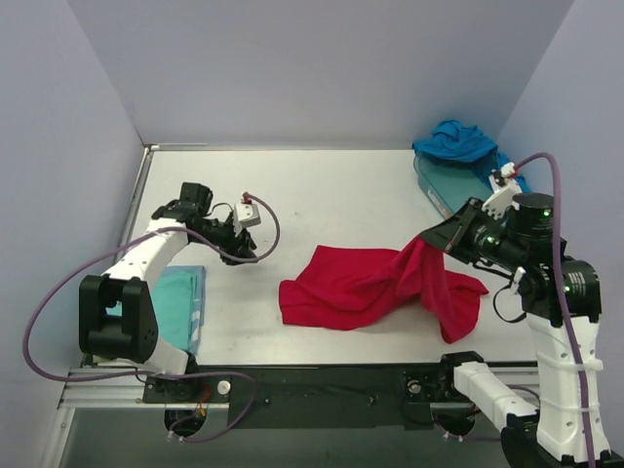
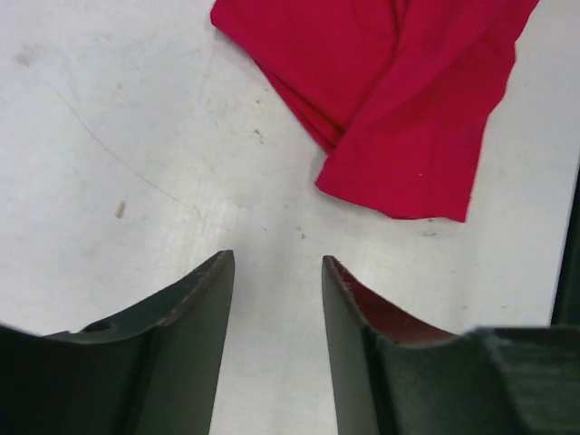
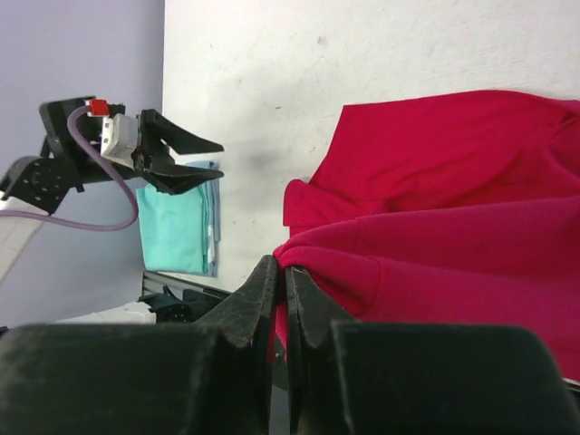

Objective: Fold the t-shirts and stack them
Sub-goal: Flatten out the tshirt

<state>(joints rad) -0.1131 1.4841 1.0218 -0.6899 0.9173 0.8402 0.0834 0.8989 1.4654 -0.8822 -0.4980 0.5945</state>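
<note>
The red t-shirt [image 1: 361,288] lies crumpled in the middle of the table, with one part lifted at its right. My right gripper [image 1: 426,240] is shut on that lifted red cloth [image 3: 435,263], its jaws pinched on a fold. My left gripper [image 1: 255,252] is open and empty above bare table, left of the red shirt [image 2: 390,91]. The pale aqua t-shirt [image 1: 180,307] lies folded at the near left edge, and shows in the right wrist view [image 3: 177,227]. The blue t-shirt [image 1: 456,141] is bunched at the back right on the teal tray [image 1: 450,185].
Lilac walls close in the table at the back and both sides. A black rail [image 1: 322,380] runs along the near edge. A purple cable [image 1: 268,229] loops beside the left wrist.
</note>
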